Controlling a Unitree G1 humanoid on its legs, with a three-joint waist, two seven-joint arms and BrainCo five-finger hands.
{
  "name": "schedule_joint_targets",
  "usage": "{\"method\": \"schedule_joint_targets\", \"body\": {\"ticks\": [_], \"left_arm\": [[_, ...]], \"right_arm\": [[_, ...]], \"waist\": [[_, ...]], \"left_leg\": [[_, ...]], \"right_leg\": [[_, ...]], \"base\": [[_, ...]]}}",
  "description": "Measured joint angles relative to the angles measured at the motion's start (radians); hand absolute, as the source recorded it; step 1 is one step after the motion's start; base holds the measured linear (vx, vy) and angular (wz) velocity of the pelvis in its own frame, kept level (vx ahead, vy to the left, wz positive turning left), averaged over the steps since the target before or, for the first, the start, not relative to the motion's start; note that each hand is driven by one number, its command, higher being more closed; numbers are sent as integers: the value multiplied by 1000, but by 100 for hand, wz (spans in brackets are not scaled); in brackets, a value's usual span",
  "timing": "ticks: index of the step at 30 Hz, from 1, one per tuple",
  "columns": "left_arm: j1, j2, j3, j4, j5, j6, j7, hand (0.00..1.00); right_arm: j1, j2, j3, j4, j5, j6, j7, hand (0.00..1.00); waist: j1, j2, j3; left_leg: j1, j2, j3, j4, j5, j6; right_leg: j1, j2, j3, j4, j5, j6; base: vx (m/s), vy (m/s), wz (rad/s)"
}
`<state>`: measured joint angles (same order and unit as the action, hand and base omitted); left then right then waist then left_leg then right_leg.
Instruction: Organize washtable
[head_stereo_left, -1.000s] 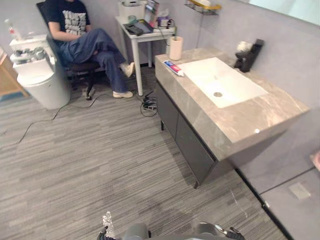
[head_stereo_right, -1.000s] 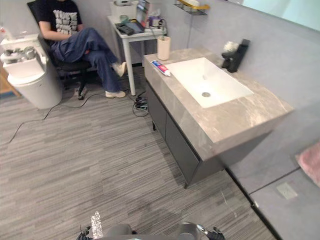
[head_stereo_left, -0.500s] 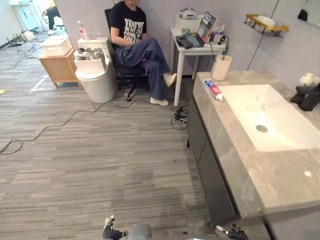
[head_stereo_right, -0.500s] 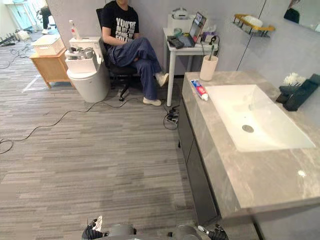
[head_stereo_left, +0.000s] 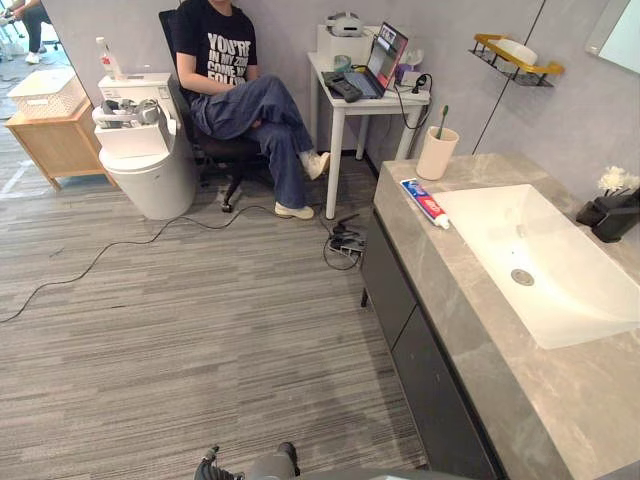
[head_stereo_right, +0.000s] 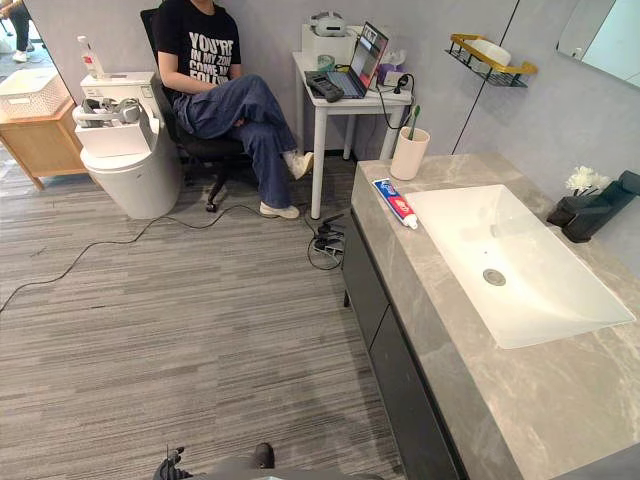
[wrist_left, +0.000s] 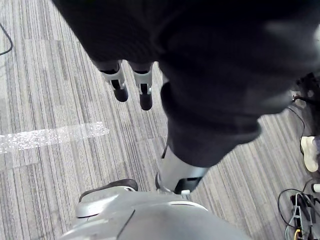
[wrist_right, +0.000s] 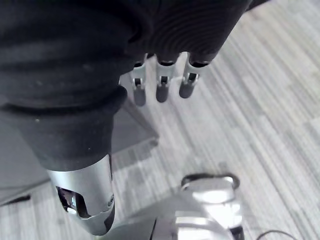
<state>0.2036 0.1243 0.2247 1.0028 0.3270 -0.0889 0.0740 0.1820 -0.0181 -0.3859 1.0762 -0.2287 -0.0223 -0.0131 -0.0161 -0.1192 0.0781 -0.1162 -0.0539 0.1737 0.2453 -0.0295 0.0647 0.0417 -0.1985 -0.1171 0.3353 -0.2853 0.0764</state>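
Loosely, left hand (wrist_left: 119, 82) and right hand (wrist_right: 163, 82) hang straight-fingered, empty; toothpaste (head_stereo_left: 426, 202) lies near the cup (head_stereo_left: 436, 155) at the worktop (head_stereo_left: 462, 322) corner.

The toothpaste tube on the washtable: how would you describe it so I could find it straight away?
Find the grey stone washtable with the white sink set in it. On the counter at the sink's end towards the seated person lies the toothpaste tube, close to a beige cup holding a toothbrush. It alone lies flat, white with red and blue.
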Motion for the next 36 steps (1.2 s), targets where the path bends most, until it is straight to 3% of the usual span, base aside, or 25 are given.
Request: {"method": "schedule_joint_targets", "body": {"ticks": [1, 2, 3, 4, 6, 8, 12, 13, 14, 15, 16, 17, 18, 19, 21, 24, 26, 27, 28, 30, 31, 33, 34, 35, 36], "left_arm": [[-11, 5, -17, -2, 1, 5, -4, 0], [15, -3, -30, -24, 1, 1, -3, 0], [11, -26, -34, -19, 2, -1, -3, 0], [-5, -30, -27, -18, 2, 11, -5, 0], [-14, -11, -74, -21, 18, 13, -4, 0], [-25, 2, -109, -21, 34, 14, -4, 0], [-20, 4, -107, -24, 40, 15, -5, 0], [-12, -2, -105, -30, 39, 15, -7, 0], [36, -38, -93, -73, 39, 13, -9, 0], [39, -48, -72, -105, 39, 8, -11, 0], [39, -80, -52, -137, 39, 5, -8, 0], [41, -92, -51, -141, 39, 5, -8, 0], [43, -102, -39, -146, 39, 6, -8, 0], [46, -102, -36, -150, 39, 5, -6, 0], [23, -86, -30, -156, 38, 3, -2, 0], [22, -84, -19, -191, 37, 2, 15, 0], [13, -79, -16, -216, 36, 4, 20, 0], [10, -80, -16, -214, 30, 6, 22, 0], [13, -82, -13, -206, 25, 6, 30, 0], [13, -90, -6, -183, 15, 5, 43, 0], [9, -104, 12, -153, 2, 6, 46, 0], [-12, -63, 32, -99, -8, 17, 84, 0], [-17, -58, 41, -93, -10, 17, 84, 0], [-32, -47, 44, -70, -20, 19, 85, 0], [-46, -46, 41, -59, -33, 19, 86, 0]], "right_arm": [[4, 2, -1, -7, 3, -3, -2, 0], [23, -4, -6, -55, 4, -10, -1, 0], [41, -14, -9, -76, 7, -14, -2, 0], [18, -5, -2, -77, 13, -5, -1, 0], [30, 15, 2, -71, 13, -2, 9, 0], [51, 21, -2, -74, 15, 2, 16, 0], [77, 31, -30, -78, 24, 12, 18, 0], [87, 31, -36, -80, 24, 14, 19, 0], [93, 9, -41, -83, 26, 28, 25, 0], [91, 7, -41, -82, 27, 29, 26, 0], [92, -17, -48, -80, 31, 33, 33, 0], [88, -30, -47, -80, 31, 33, 35, 0], [82, -33, -45, -81, 31, 32, 35, 0], [71, -34, -45, -78, 31, 33, 31, 0], [37, -36, -46, -56, 30, 43, 29, 0], [6, -28, -38, -45, 30, 45, 30, 0], [-20, -26, -18, -52, 23, 43, 24, 0], [-41, -23, 0, -60, 20, 39, 15, 0], [-68, -21, 12, -85, 11, 24, 12, 0], [-89, -21, 16, -86, 10, 6, 11, 0], [-106, -18, 22, -80, 5, -4, 11, 0], [-98, 42, 23, -83, 12, -3, 11, 0], [-95, 47, 24, -84, 12, -7, 12, 0], [-99, 56, 20, -78, 14, -5, 17, 0], [-103, 60, 24, -78, 15, -3, 19, 0]], "waist": [[-10, 6, 10], [-2, 37, 14], [-12, 86, 25], [7, 90, 58], [3, 95, 52], [0, 94, 50], [-16, 81, 26], [-31, 89, 7], [-52, 113, -33], [-73, 141, -35], [-71, 169, -30], [-54, 185, -29], [-26, 192, -28], [-22, 188, -28], [-21, 171, -10], [-2, 145, 8], [11, 129, 14], [17, 122, 19], [27, 122, 19], [37, 134, 17], [33, 148, 15], [15, 94, 7], [15, 86, 3], [21, 74, 3], [26, 73, 2]], "left_leg": [[-51, 16, 25, 224, -64, 60], [-31, 56, 50, 435, -210, 3], [25, 93, 28, 398, -350, -30], [34, 100, 29, 391, -428, -1], [55, 101, -6, 319, -424, -7], [87, 99, -33, 237, -413, -28], [163, 88, -21, 188, -405, -45], [183, 101, -2, 183, -405, -64], [191, 159, 31, 275, -410, -124], [120, 188, 23, 432, -392, -110], [22, 271, 47, 687, -306, -63], [-8, 311, 66, 769, -233, -48], [-27, 354, 78, 862, -58, -49], [-50, 351, 71, 921, -28, -58], [-140, 305, 73, 951, -164, -59], [-218, 274, 65, 843, -230, -49], [-265, 241, -46, 619, -240, -62], [-273, 222, -165, 489, -231, -77], [-243, 222, -362, 345, -207, -115], [-185, 241, -513, 274, -203, -124], [-129, 260, -554, 243, -264, -294], [-111, 238, -378, 378, -359, -260], [-100, 237, -335, 396, -374, -243], [-64, 237, -236, 401, -392, -214], [-29, 245, -141, 391, -394, -189]], "right_leg": [[-17, -14, -24, 60, -30, -14], [-52, -12, -37, 156, -59, 21], [-71, 11, -46, 227, -80, 41], [-196, 14, -7, 429, -105, 12], [-275, 45, -21, 358, -95, 13], [-312, 56, 2, 191, -25, 7], [-318, 49, 7, 171, 27, -11], [-313, 68, 6, 188, 27, -11], [-279, 150, 0, 155, 63, -73], [-269, 181, 8, 152, 98, -86], [-248, 231, 14, 161, 75, -101], [-230, 257, 38, 154, 67, -111], [-177, 281, 97, 128, 61, -124], [-140, 287, 133, 94, 58, -133], [-57, 276, 209, 13, 57, -136], [21, 255, 280, -57, 56, -136], [47, 226, 353, -75, 33, -112], [40, 206, 414, -56, 7, -87], [-2, 194, 510, -2, -32, -47], [-39, 202, 589, 50, -65, -12], [-51, 203, 647, 71, -91, 15], [-89, 142, 689, 95, -48, 38], [-103, 127, 682, 97, -26, 35], [-139, 95, 637, 113, 24, 18], [-196, 57, 501, 183, 52, -25]], "base": [[-123, 98, -2], [-54, 67, 5], [-134, 197, -44], [-126, 203, -14], [-62, 120, 8], [126, -3, 45], [278, -82, 28], [534, -185, -5], [500, -160, 2], [592, -184, -25], [392, -111, -44], [553, -100, -121], [519, -29, -133], [731, 2, -130], [650, 65, -86], [436, 202, -83], [380, 311, -111], [306, 362, -178], [355, 455, -203], [200, 372, -190], [206, 517, -223], [183, 601, -229], [108, 570, -203], [37, 517, -200], [16, 473, -194]]}}
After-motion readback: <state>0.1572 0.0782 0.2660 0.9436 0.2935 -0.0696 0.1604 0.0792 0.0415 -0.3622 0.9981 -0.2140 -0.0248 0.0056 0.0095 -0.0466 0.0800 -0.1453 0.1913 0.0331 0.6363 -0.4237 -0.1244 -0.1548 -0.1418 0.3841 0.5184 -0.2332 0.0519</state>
